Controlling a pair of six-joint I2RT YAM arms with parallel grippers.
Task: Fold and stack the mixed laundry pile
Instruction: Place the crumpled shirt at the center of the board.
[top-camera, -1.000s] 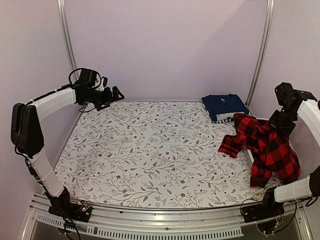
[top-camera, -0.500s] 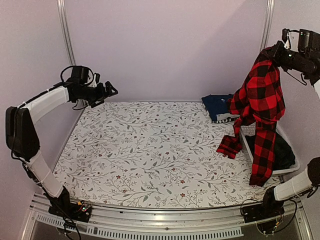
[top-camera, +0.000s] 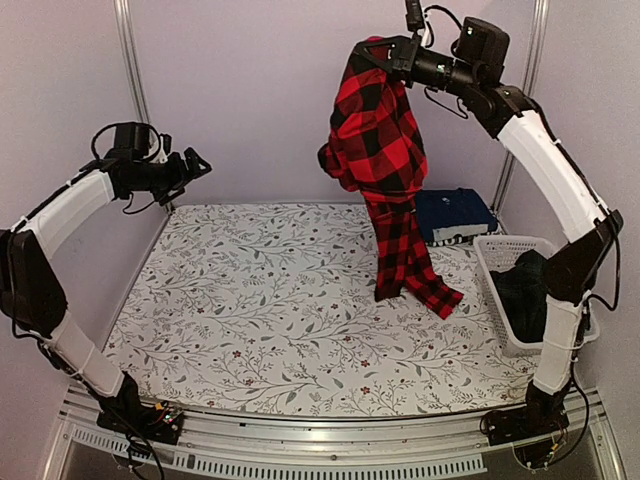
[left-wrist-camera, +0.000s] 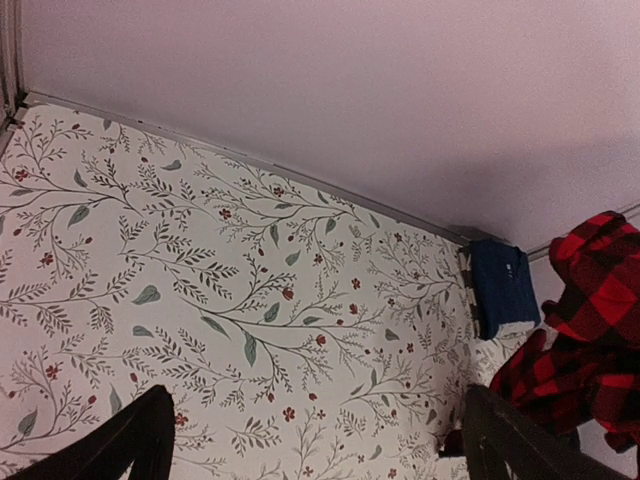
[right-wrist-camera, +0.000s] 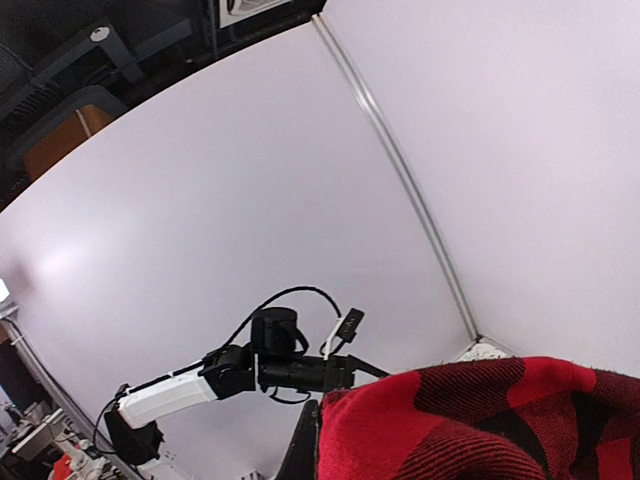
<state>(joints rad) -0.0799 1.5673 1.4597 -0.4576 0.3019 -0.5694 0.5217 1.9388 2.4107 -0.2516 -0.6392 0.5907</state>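
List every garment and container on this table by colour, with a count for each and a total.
Red-and-black checked shirt: 1
Navy blue folded garment: 1
Dark garment, lying in the basket: 1
White lattice basket: 1
Total: 4

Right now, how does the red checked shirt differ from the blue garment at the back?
The red checked shirt hangs unfolded, gripped at its top by the right end effector; the navy garment lies folded flat at the back right. The shirt is red-and-black checked; the navy garment is mostly plain dark blue. The shirt looks long and rumpled; the navy garment is a compact rectangle. Both are soft cloth.
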